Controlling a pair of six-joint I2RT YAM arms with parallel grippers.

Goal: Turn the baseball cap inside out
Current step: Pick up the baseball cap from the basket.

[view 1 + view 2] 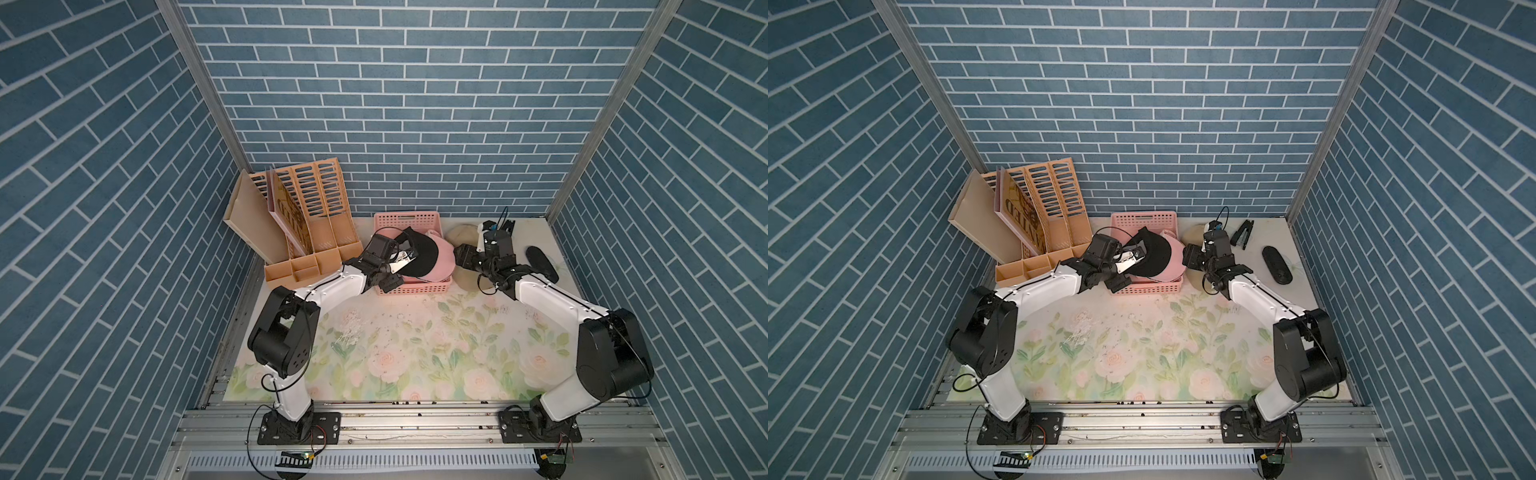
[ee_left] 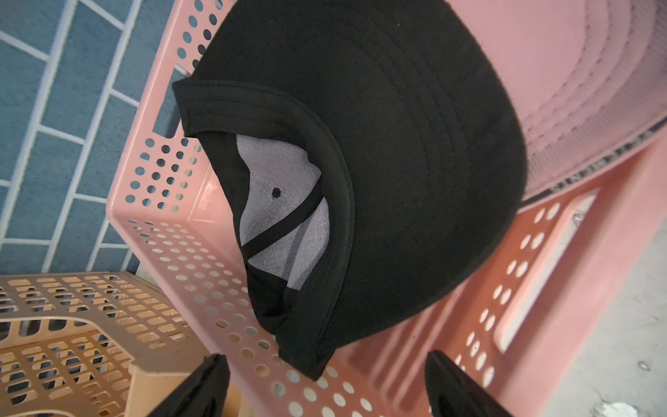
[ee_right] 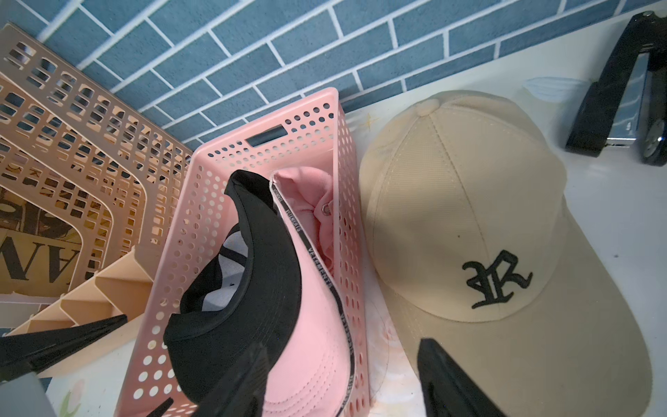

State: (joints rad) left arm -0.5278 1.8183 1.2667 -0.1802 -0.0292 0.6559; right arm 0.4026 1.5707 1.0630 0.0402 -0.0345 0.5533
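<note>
**Both claws wide, black cap in the pink basket**

In both top views the pink basket (image 1: 409,217) stood against the back wall. A tan file rack (image 1: 316,208) was close on one side and a beige cap (image 1: 459,233) just beside the other. The floral mat (image 1: 415,353) lay open in front, between the arms. The black cap (image 1: 420,257) lay in the basket, over a pink cap (image 1: 444,259). The left gripper (image 1: 405,259) sat at the basket's rack-side rim, and the right gripper (image 1: 465,257) sat between basket and beige cap. A stapler (image 1: 1244,235) and a black oval object (image 1: 1277,264) lay near the right wall. A board (image 1: 1025,226) in the rack read "ANTED".

In the left wrist view the jaws stood wide, holding nothing. The black cap's rim end lay between the fingertips (image 2: 213,364), with its pale lining showing. Contact could not be told.

In the right wrist view the jaws stood wide and held nothing. One finger was over the pink cap, the other over the beige brim. The beige cap bore a black gothic "R", and the pink cap's trim read "VETEMENTS".
</note>
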